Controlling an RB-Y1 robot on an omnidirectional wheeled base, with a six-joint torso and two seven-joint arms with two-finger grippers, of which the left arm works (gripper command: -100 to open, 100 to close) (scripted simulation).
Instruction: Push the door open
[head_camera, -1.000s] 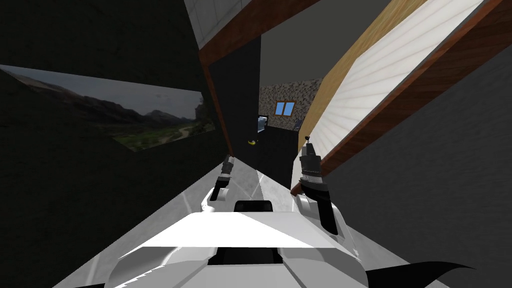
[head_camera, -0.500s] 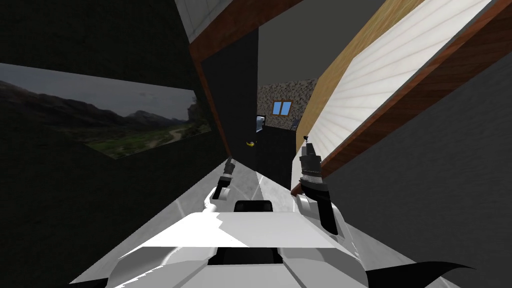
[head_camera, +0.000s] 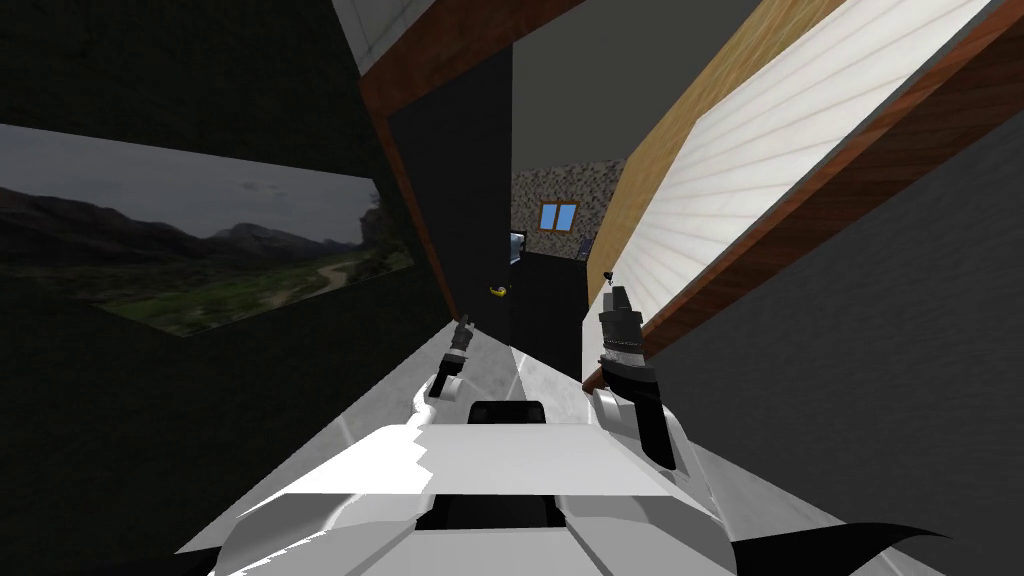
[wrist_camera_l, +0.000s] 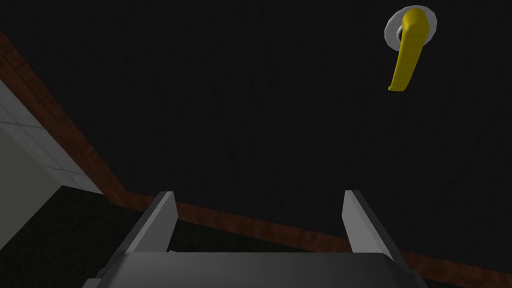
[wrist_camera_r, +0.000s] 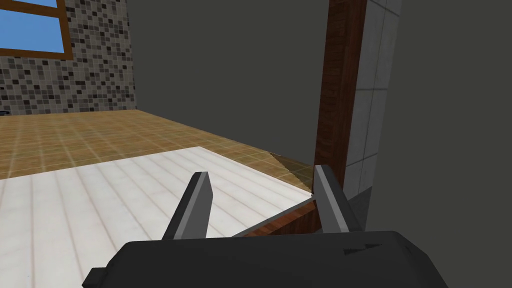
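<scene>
Left end effector (wrist_camera_l: 260, 194) faces the dark door (wrist_camera_l: 235, 105), fingers spread wide, holding nothing.
Yellow handle (wrist_camera_l: 406, 52) at its 1 o'clock; right end effector (wrist_camera_r: 260, 171) likewise spread, empty.

Door (wrist_camera_l: 240, 100) in front of us reads as flat matt black. Its handle (wrist_camera_l: 406, 55) is smooth glossy yellow on a pale grey rosette (wrist_camera_l: 432, 20). Frame (wrist_camera_r: 340, 90) looks like reddish-brown wood, grain showing. Past it we've got tan tiles (wrist_camera_r: 75, 135), white planks (wrist_camera_r: 100, 200) and a rough, speckled mosaic wall (wrist_camera_r: 75, 75). Our fingers (wrist_camera_l: 160, 220) are smooth matt grey.
</scene>
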